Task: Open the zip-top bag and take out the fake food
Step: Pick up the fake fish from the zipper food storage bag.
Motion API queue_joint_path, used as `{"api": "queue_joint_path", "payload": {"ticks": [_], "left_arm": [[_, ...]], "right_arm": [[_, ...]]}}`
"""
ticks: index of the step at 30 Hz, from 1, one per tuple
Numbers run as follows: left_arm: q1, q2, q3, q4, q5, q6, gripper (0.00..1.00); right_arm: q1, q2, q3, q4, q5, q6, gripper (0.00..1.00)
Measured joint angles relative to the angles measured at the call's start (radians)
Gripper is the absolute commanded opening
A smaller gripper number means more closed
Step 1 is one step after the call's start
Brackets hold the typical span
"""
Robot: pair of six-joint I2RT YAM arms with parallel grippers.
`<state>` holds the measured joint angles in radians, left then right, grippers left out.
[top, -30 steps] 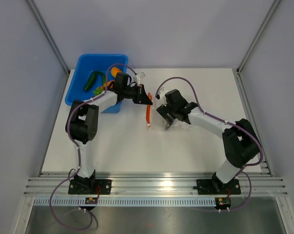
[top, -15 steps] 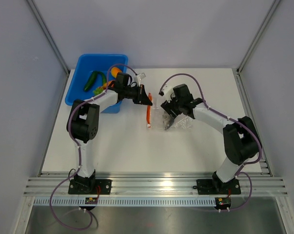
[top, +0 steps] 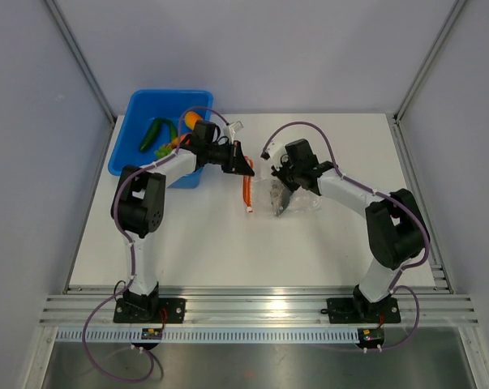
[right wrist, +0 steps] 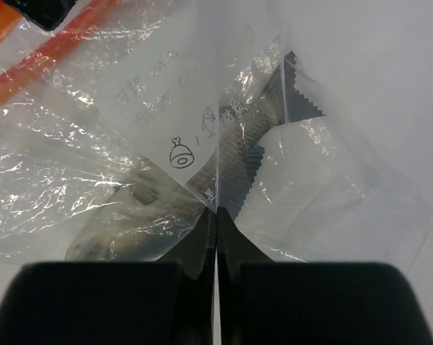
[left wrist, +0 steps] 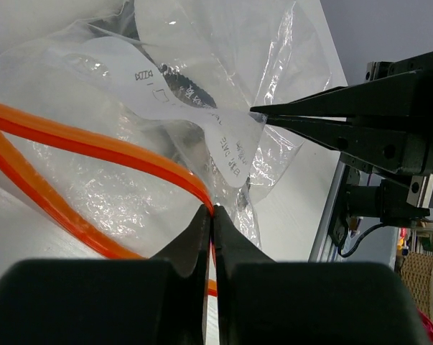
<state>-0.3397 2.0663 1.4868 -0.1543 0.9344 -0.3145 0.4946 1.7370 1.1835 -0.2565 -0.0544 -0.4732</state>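
Bag of crinkly clear plastic (top: 289,198) with orange-red zip strip (left wrist: 94,147): lies on white table (top: 187,243) between both arms. Left gripper (left wrist: 210,212) fingers pressed together, pinching that strip; right gripper (right wrist: 216,213) likewise nips the clear film. Grey toy fish (right wrist: 248,140) inside. Green plastic cucumber (top: 155,132) in blue plastic tub (top: 143,104).

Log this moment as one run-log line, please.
left gripper: shut on zip-top bag at zip strip | right gripper: shut on bag | grey fish: inside bag
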Motion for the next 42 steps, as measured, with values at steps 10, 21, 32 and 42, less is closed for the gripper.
{"api": "queue_joint_path", "payload": {"ticks": [10, 21, 32, 42], "left_arm": [[0.017, -0.010, -0.033, 0.033, -0.003, -0.008, 0.38], [0.110, -0.157, -0.152, 0.098, -0.052, -0.036, 0.35], [0.063, -0.100, -0.131, 0.100, -0.078, -0.061, 0.27], [-0.019, -0.008, -0.070, 0.073, -0.090, -0.079, 0.28]], "right_arm": [[0.000, -0.067, -0.049, 0.053, 0.010, 0.018, 0.00], [-0.002, -0.096, -0.150, 0.130, 0.039, 0.016, 0.00], [-0.004, -0.171, -0.174, 0.167, 0.045, 0.015, 0.00], [-0.003, -0.193, -0.179, 0.167, 0.036, 0.029, 0.00]]}}
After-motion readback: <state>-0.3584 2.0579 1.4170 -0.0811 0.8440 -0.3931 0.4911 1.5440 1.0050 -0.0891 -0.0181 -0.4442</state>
